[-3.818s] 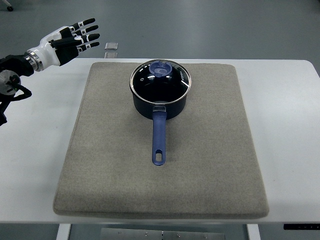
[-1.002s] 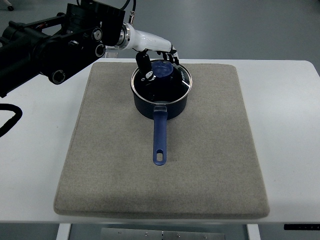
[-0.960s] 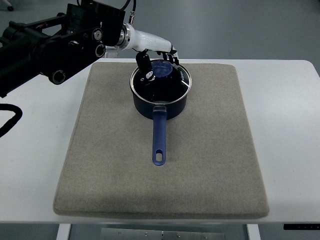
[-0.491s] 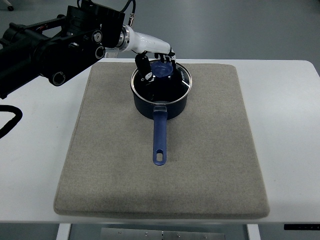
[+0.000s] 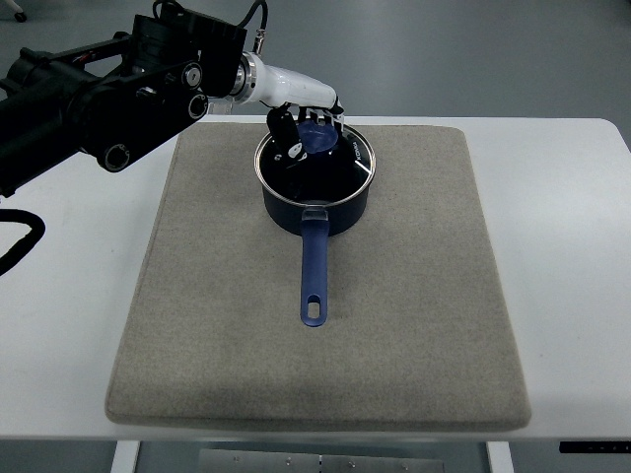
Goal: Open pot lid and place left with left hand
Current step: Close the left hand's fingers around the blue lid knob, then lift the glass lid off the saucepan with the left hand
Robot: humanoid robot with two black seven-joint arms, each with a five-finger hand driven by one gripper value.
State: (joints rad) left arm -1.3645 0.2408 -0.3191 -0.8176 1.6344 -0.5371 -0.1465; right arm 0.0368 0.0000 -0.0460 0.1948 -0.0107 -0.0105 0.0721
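My left hand [image 5: 301, 123] has its arm reaching in from the left edge, and its dark fingers [image 5: 284, 133] are curled down around the blue knob at the top of the glass lid [image 5: 314, 158], closed on it as far as I can see. The lid looks slightly shifted on the pot [image 5: 317, 202] directly beneath the hand, though I cannot tell whether it is clear of the rim, so I judge the grasp done and the lift and the carry to the left not yet done. The pot's blue handle [image 5: 313, 271] points toward me, below the hand. Left of the hand, the grey mat [image 5: 197, 315] and the white desk [image 5: 59, 325] offer open room for setting down; only my own arm's bulk crosses that side.
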